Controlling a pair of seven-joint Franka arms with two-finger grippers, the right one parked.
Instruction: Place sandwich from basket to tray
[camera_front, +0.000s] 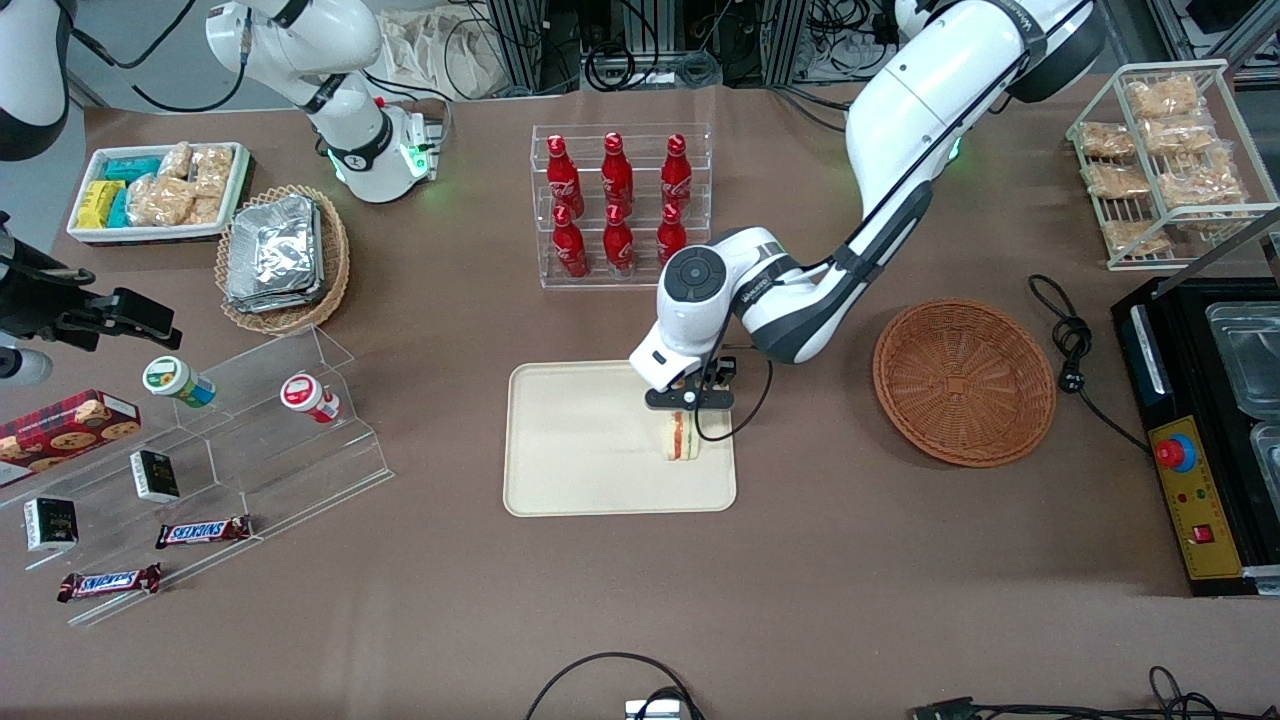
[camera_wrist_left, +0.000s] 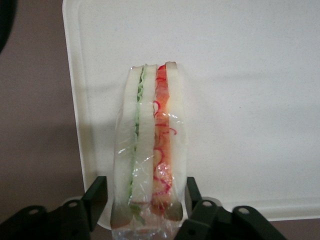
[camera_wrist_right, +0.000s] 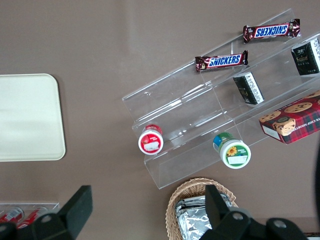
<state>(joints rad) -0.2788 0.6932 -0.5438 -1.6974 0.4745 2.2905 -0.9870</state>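
The sandwich (camera_front: 683, 437) (camera_wrist_left: 150, 150), a clear-wrapped wedge of white bread with green and red filling, stands on edge on the cream tray (camera_front: 580, 450) (camera_wrist_left: 250, 100), near the tray's rim at the working arm's end. My gripper (camera_front: 688, 400) (camera_wrist_left: 146, 189) hangs just above it, open. Its black fingers (camera_wrist_left: 100, 192) flank the wedge with a narrow gap on each side. The reddish-brown wicker basket (camera_front: 964, 382) sits empty on the table beside the tray, toward the working arm's end.
A clear rack of red cola bottles (camera_front: 620, 205) stands farther from the front camera than the tray. A black machine (camera_front: 1200, 430), a coiled cable (camera_front: 1070, 340) and a wire snack rack (camera_front: 1165, 160) lie past the basket. Acrylic shelves (camera_front: 250, 420) and a foil-packet basket (camera_front: 283, 258) sit toward the parked arm's end.
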